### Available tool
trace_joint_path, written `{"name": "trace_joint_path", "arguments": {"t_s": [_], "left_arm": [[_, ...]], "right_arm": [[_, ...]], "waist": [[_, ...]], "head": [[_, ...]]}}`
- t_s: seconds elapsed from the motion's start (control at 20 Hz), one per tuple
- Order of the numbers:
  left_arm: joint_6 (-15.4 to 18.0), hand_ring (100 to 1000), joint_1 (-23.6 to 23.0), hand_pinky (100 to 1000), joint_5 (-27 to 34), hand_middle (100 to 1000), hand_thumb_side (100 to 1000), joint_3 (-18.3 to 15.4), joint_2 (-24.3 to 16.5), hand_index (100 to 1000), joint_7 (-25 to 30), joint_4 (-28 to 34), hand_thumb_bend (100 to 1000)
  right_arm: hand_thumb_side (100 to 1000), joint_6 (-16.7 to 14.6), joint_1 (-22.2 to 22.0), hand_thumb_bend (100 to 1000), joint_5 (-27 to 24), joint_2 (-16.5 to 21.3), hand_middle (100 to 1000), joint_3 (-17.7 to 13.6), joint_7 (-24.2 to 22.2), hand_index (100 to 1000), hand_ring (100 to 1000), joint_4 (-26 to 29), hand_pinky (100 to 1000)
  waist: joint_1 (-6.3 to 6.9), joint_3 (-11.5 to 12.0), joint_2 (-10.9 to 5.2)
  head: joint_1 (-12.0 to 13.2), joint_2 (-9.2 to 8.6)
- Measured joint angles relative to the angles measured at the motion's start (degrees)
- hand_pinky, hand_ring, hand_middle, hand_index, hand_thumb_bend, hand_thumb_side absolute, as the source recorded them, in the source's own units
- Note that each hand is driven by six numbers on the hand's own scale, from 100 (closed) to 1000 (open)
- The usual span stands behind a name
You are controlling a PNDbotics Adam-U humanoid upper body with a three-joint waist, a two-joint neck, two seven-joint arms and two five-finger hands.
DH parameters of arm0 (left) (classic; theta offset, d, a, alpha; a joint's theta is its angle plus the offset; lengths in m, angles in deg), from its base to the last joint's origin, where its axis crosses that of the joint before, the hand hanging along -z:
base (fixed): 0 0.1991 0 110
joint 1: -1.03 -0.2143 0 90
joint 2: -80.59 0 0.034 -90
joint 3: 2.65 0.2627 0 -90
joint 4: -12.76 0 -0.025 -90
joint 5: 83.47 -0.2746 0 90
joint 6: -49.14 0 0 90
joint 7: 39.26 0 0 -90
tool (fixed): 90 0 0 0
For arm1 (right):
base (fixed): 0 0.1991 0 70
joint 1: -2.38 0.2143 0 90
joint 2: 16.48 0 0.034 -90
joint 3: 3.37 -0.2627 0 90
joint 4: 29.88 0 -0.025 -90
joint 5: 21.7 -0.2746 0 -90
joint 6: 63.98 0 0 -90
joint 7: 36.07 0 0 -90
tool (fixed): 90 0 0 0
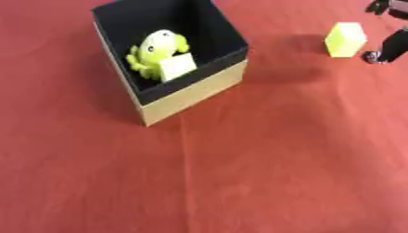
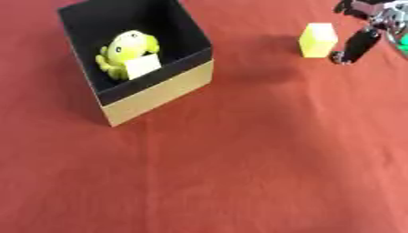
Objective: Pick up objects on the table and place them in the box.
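Box (image 1: 195, 86) at 10 o'clock on red bench (image 1: 263, 173), w/ yellow-green toy (image 1: 155, 48) & pale block (image 1: 177, 66) inside; yellow cube (image 2: 318, 40) at 1 o'clock; right hand (image 2: 357, 44) just beside it, holding nothing, finger spread can't tell.

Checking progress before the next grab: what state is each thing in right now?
Box: open, upright on the red cloth.
Frog toy: inside the box.
Pale block: inside the box, against the frog toy.
Yellow block: on the cloth, outside the box.
Right hand: beside the yellow block, holding nothing.
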Motion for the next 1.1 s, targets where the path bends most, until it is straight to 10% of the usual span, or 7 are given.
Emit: {"name": "trace_joint_path", "arguments": {"t_s": [1.1], "left_arm": [[0.47, 588, 1.21, 454, -0.36, 693, 566, 0.04, -0.1, 562, 0.63, 0.0, 100]], "right_arm": [[100, 0.11, 5.12, 406, -0.13, -2.38, 905, 1.06, 0.11, 948, 981, -6.25, 935]], "waist": [[-0.13, 1.41, 2.95]], "head": [[-2.0, -2.05]]}}
